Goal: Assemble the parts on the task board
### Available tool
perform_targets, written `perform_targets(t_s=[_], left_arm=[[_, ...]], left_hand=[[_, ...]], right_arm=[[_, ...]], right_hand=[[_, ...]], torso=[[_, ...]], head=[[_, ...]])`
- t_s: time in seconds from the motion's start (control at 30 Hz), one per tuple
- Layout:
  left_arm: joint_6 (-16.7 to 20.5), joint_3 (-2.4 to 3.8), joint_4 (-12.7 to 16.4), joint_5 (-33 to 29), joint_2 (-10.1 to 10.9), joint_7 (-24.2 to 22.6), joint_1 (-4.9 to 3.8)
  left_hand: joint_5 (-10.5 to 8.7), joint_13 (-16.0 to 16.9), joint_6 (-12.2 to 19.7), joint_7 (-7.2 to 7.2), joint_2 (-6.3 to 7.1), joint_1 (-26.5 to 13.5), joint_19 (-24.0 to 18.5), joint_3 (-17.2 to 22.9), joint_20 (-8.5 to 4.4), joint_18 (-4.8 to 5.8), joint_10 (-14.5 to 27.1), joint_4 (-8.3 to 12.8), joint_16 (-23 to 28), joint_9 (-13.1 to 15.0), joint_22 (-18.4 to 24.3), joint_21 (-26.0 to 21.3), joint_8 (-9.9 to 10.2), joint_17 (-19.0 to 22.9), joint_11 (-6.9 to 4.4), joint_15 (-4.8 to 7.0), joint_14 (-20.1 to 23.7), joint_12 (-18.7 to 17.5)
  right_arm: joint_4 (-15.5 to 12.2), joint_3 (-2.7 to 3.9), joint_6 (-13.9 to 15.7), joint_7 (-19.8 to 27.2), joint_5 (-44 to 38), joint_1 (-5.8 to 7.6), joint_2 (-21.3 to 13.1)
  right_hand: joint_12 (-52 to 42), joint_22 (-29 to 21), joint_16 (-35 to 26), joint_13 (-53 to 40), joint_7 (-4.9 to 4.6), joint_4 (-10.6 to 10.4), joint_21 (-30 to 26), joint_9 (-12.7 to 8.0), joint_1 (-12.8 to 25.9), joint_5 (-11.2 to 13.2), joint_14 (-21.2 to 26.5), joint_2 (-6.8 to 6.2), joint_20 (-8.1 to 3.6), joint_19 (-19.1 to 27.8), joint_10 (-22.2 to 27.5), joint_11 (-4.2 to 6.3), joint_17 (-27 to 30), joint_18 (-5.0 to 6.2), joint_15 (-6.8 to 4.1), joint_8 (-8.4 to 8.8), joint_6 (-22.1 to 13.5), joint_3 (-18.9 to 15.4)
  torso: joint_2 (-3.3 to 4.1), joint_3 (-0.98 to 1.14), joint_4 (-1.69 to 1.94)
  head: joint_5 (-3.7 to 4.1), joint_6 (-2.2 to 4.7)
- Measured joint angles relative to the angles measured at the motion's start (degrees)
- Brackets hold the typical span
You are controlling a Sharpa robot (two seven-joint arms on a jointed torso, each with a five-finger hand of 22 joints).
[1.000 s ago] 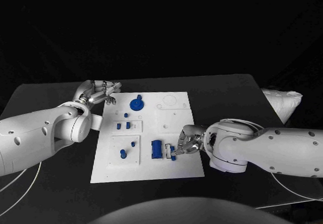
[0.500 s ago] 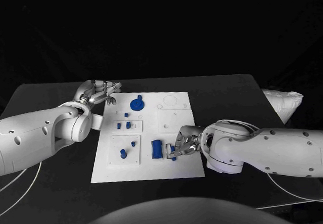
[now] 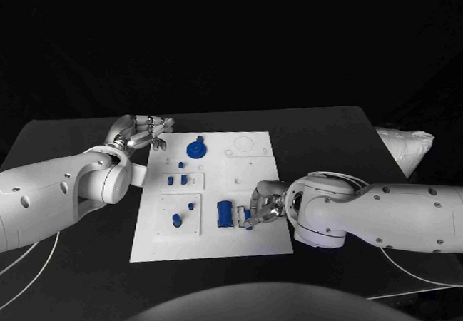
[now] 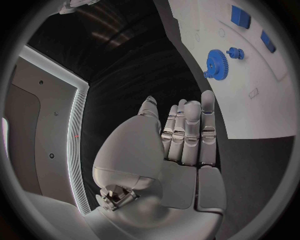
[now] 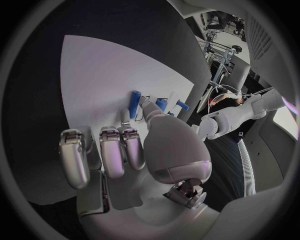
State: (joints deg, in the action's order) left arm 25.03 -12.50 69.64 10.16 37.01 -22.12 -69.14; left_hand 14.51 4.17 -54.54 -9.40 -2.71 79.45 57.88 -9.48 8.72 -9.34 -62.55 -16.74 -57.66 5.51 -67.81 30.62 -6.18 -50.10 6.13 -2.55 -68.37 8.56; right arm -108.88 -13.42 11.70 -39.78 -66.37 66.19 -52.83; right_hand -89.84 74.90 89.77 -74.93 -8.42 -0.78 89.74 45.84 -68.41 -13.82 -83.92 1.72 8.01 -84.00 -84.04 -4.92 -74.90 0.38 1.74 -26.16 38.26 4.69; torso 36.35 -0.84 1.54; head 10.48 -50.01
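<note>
Black table (image 3: pixel 325 132) carrying the white board (image 3: pixel 251 236) at centre. Left hand (image 3: pixel 140 133) off the board's far left corner, fingers loosely apart, holding nothing. Right hand (image 3: pixel 268 206) at the board's right edge, fingertips touching a small blue part (image 3: pixel 247 218) beside a larger blue block (image 3: pixel 225 213); cannot tell whether pinched.

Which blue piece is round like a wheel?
The blue gear at the board's far end, near the left hand; the other blue pieces are small blocks or pegs.

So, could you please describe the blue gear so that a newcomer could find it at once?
Start at the white rectangular task board and go to its far end, beside the left hand. The round blue toothed gear lies there, the only disc-shaped blue part.
</note>
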Motion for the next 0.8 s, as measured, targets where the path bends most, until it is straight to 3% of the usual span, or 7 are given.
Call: perform_targets(t_s=[0.33, 0.6, 0.63, 0.8], left_arm=[[0.0, 0.0, 0.0, 0.0, 0.0, 0.0, 0.0], [0.0, 0.0, 0.0, 0.0, 0.1, 0.1, 0.0], [0.0, 0.0, 0.0, 0.0, 0.1, 0.1, 0.0], [0.0, 0.0, 0.0, 0.0, 0.1, 0.1, 0.0]], left_hand=[[0.0, 0.0, 0.0, 0.0, 0.0, 0.0, 0.0, 0.0, 0.0, 0.0, 0.0, 0.0, 0.0, 0.0, 0.0, 0.0, 0.0, 0.0, 0.0, 0.0, 0.0, 0.0], [0.0, 0.0, 0.0, 0.0, 0.0, 0.0, 0.0, 0.0, 0.0, 0.0, 0.0, 0.0, 0.0, 0.0, 0.0, 0.0, 0.0, 0.0, 0.0, 0.0, 0.0, 0.0], [0.0, 0.0, 0.0, 0.0, 0.0, 0.0, 0.0, 0.0, 0.0, 0.0, 0.0, 0.0, 0.0, 0.0, 0.0, 0.0, 0.0, 0.0, 0.0, 0.0, 0.0, 0.0], [0.0, 0.0, 0.0, 0.0, 0.0, 0.0, 0.0, 0.0, 0.0, 0.0, 0.0, 0.0, 0.0, 0.0, 0.0, 0.0, 0.0, 0.0, 0.0, 0.0, 0.0, 0.0]], right_arm=[[0.0, 0.13, -0.9, 0.0, -0.9, 0.01, 0.0], [-0.3, 0.15, -1.5, 0.1, -1.6, -0.02, -0.2], [-0.3, 0.16, -1.5, 0.1, -1.8, -0.02, -0.3], [-0.4, 0.17, -1.7, 0.2, -2.2, -0.04, -0.4]], right_hand=[[0.0, 0.0, 0.0, 0.0, -0.52, 0.8, 0.0, 1.3, -0.2, 0.3, 0.0, -0.19, 0.0, 0.0, 0.0, 0.0, 0.0, 0.0, 0.0, -1.24, -3.5, 0.3], [0.0, 0.0, 0.0, 0.0, -0.51, 1.8, 0.0, 1.3, -0.9, 0.3, -0.2, -0.9, 0.0, 0.0, 0.0, 0.0, 0.0, 0.0, -0.22, -1.47, -5.3, 0.6], [0.0, 0.0, 0.0, 0.0, -0.24, 2.0, 0.0, 2.5, -1.1, 0.3, -0.2, -1.08, 0.0, 0.0, 0.1, 0.08, 0.0, 0.0, -0.22, -1.44, -6.1, 0.9], [0.0, 0.0, 0.0, 0.0, -0.09, 2.7, 0.0, 2.5, -1.9, -0.1, -0.1, -1.13, -0.44, 0.0, 0.1, 0.28, 0.0, 0.0, -0.35, -1.42, -6.7, 1.5]], torso=[[-0.01, 0.0, 0.01], [-0.01, 0.02, 0.0], [-0.01, 0.03, 0.0], [-0.03, 0.03, -0.01]], head=[[-0.05, 0.0], [-0.08, 0.0], [-0.08, 0.0], [-0.02, 0.0]])
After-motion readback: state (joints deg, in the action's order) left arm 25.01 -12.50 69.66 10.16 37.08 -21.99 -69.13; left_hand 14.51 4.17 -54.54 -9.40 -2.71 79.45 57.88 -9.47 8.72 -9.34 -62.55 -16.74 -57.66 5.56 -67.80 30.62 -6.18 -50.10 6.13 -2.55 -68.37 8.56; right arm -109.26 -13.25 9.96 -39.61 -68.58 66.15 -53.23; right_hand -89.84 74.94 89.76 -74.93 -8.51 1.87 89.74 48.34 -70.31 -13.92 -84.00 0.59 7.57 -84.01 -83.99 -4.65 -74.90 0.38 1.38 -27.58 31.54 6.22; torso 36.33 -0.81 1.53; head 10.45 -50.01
